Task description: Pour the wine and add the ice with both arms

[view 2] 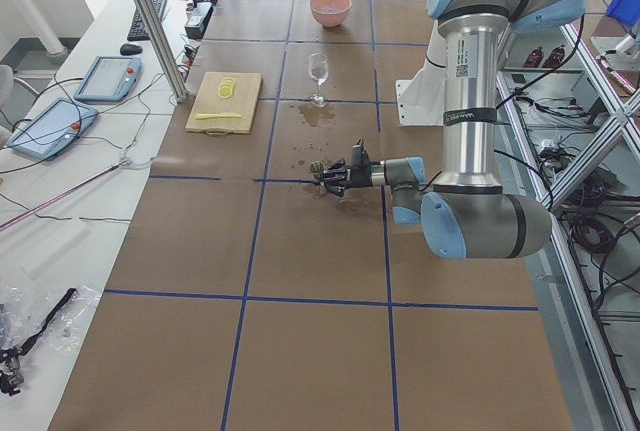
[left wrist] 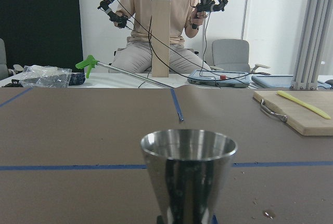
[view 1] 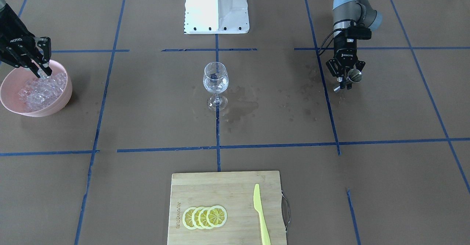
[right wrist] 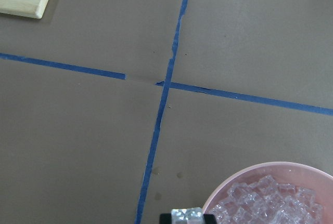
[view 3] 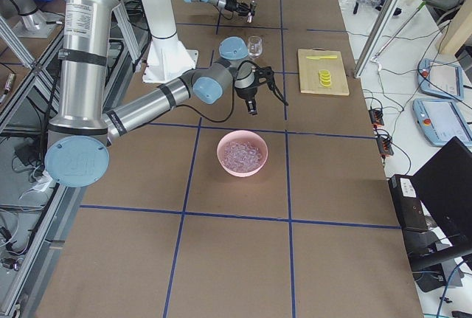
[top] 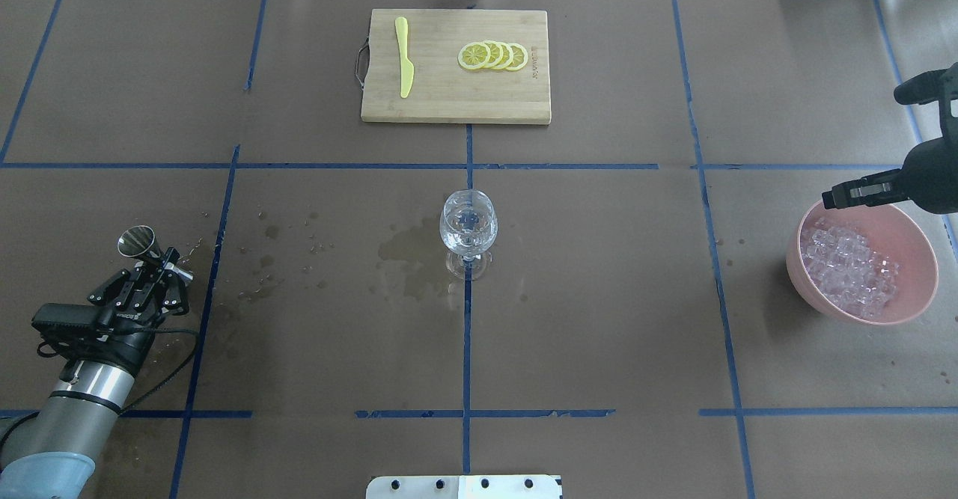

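A clear stemmed glass (view 1: 216, 79) (top: 468, 224) stands upright at the table's middle. Wine is out of view. The ice (view 1: 41, 91) (top: 849, 265) is heaped in a pink bowl (view 1: 63, 103) (top: 917, 241). Just over the bowl's rim, my right gripper (view 1: 43, 73) (top: 832, 200) is shut on one ice cube (right wrist: 187, 214). Far to the other side, my left gripper (view 1: 347, 81) (top: 161, 261) is shut on a steel measuring cup (view 1: 354, 75) (top: 137, 240) (left wrist: 188, 174), held low over the table and apart from the glass.
A wooden cutting board (top: 456, 102) lies on the operators' side with lemon slices (top: 494, 55) and a yellow knife (top: 404, 66). Wet stains (top: 408, 248) mark the paper between glass and left gripper. The white pedestal base (view 1: 216, 6) is behind the glass. A seated person (left wrist: 158, 21) faces the table.
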`<state>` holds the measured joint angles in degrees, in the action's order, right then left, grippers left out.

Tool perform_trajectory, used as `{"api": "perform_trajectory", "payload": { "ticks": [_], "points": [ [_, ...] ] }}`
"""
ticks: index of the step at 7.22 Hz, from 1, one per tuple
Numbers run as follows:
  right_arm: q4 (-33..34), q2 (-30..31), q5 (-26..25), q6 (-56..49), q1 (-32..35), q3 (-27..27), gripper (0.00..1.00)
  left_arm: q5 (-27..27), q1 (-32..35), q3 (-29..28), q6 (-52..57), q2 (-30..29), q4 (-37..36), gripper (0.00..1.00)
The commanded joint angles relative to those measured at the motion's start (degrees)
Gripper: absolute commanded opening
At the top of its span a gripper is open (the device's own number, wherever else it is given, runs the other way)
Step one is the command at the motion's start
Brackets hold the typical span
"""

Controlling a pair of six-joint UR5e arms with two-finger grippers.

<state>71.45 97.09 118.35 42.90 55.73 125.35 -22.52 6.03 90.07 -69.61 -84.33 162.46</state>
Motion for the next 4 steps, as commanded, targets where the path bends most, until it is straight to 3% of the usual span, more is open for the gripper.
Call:
{"api": "perform_trajectory", "payload": {
  "ticks": [1,4],
  "points": [
    [-0.3,-4.1,0.6,7.6,0.1,1.6,0.0,-0.2,-0.1,0.1,0.0,-0.3,0.0,0.0],
    [0.0,-9.7,0.8,13.7,-0.1,1.7,0.0,-0.2,-0.1,0.1,0.0,-0.8,0.0,0.0]
  ]
}}
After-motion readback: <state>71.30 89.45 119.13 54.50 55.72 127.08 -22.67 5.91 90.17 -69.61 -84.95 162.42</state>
